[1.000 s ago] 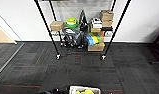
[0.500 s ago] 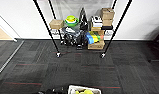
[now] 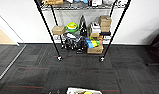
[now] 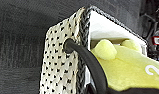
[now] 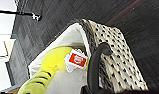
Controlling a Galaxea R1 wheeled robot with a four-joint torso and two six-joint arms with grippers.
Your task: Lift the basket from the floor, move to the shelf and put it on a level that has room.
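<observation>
The rectangular cream-and-dark woven basket (image 3: pixel 81 91) with its dark braided rim and white cloth lining sits at the near edge of my head view, directly before me and well apart from the tall black metal wire shelf (image 3: pixel 82 30). A soft yellow plush toy (image 4: pixel 125 65) lies inside it, with a red-and-white tag (image 5: pixel 76 59) resting on top. In my left wrist view one dark loop handle (image 4: pixel 87 62) arches over the braided rim at one short end; in my right wrist view the other dark loop handle (image 5: pixel 96 65) stands at the opposite end. My fingers on either side are pinching these loops.

Between the basket and the shelf's front posts lies an open stretch of dark grey carpet-tile floor (image 3: pixel 77 72). The shelf's low tier is crowded with brown cardboard boxes (image 3: pixel 58 30), a green-and-yellow bowl stack (image 3: pixel 72 26) and dark bags (image 3: pixel 71 41). At the floor's far left edge light wooden flooring (image 3: pixel 2 37) begins.
</observation>
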